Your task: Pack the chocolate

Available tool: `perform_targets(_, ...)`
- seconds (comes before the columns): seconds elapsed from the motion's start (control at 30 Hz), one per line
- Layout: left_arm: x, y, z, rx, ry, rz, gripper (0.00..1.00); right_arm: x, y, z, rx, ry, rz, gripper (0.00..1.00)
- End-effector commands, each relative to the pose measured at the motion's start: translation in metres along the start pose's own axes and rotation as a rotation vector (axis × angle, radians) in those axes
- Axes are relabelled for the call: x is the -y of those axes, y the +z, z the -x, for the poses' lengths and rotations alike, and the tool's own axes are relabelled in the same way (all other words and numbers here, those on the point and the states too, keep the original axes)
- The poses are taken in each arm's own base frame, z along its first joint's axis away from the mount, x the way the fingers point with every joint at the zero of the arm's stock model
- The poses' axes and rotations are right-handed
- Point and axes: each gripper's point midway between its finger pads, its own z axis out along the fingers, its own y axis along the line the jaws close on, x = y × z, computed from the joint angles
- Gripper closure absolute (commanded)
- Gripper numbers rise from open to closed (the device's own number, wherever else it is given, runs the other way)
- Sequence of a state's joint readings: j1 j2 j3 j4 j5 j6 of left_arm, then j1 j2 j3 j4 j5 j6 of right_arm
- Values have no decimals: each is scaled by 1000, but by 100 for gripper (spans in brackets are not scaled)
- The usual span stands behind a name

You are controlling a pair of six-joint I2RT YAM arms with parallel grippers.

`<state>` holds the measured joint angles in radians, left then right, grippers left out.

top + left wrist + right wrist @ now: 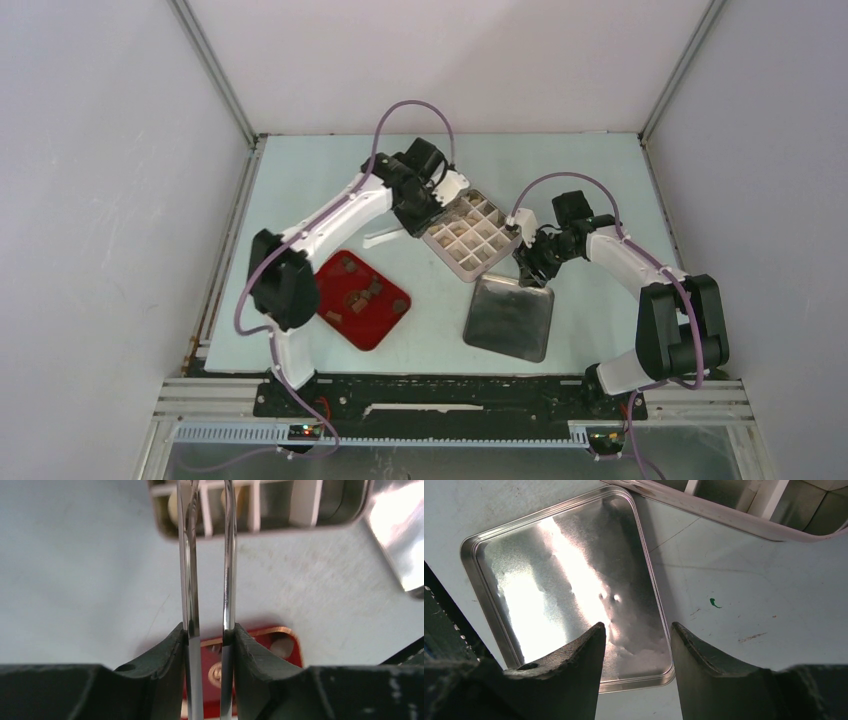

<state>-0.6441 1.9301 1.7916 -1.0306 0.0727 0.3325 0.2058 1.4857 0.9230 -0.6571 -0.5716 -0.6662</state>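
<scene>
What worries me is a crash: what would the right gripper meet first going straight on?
Probably the metal lid: the open right gripper points at its inner face near one edge, though depth is unclear.

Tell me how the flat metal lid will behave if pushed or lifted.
The lid looks like thin sheet metal, so probably light and slightly flexible. Shiny, on a smooth table, it would likely slide readily when pushed. Its low rim offers little to grip.

The top camera looks down on the whole table (300, 170); both close wrist cameras share the divided box (260, 530).
</scene>
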Motion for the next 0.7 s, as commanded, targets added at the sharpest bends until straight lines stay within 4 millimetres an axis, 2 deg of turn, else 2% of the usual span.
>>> perform_targets(0.0,-19,-78,-42,-22,113,204,62,2,-9,21,51,-56,-12,47)
perform_targets(0.2,-23,-111,-160,-281,192,298,63,-3,-6,22,35,-87,-9,47)
perform_targets(0.33,-19,-125,-219,-387,107,270,63,-7,-2,21,15,-109,1,47)
perform_targets(0.5,-6,-140,-274,-479,-1,225,62,-13,3,21,-4,-139,10,47)
perform_targets(0.67,-2,-146,-295,-484,-102,218,60,-17,8,21,-24,-159,17,47)
